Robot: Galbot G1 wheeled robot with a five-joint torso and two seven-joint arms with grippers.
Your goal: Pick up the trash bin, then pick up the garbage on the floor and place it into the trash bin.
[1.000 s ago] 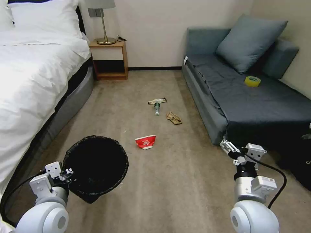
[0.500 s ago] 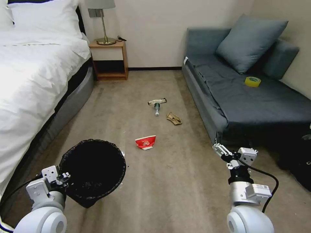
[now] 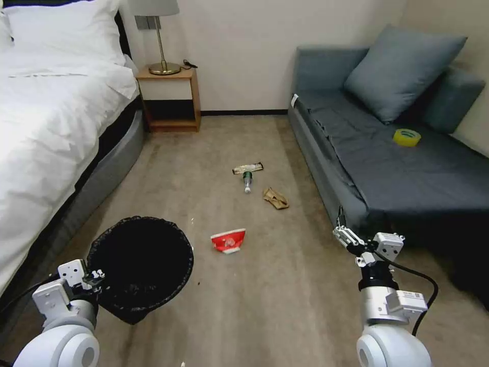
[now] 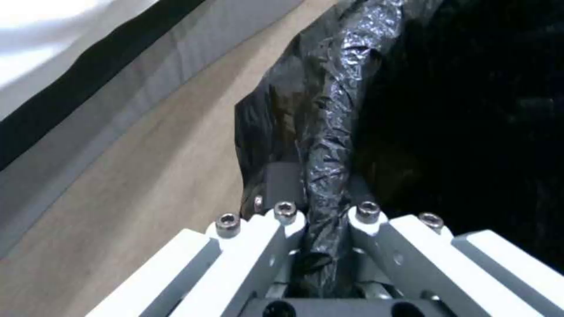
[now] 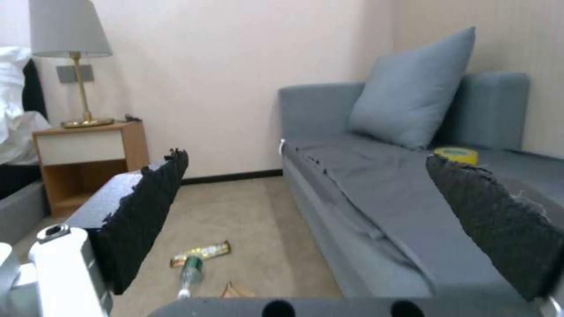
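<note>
Left claw (image 4: pixel 326 220) pinching the trash bin (image 3: pixel 140 265) rim, near left.
Right claw (image 3: pixel 342 235) spread, near right — 4 garbage (image 3: pixel 228 240) pieces on the floor (image 3: pixel 285 285) ahead.

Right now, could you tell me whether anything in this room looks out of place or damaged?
Four litter items lie on the carpet: a crushed red carton, brown paper bag, bottle and wrapper. The right gripper's finger pads look frayed.

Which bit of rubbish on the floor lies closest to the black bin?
The red-and-white carton. It lies apart from the others, just beside the trash bin; the bottle, wrapper and brown bag cluster farther off.
</note>
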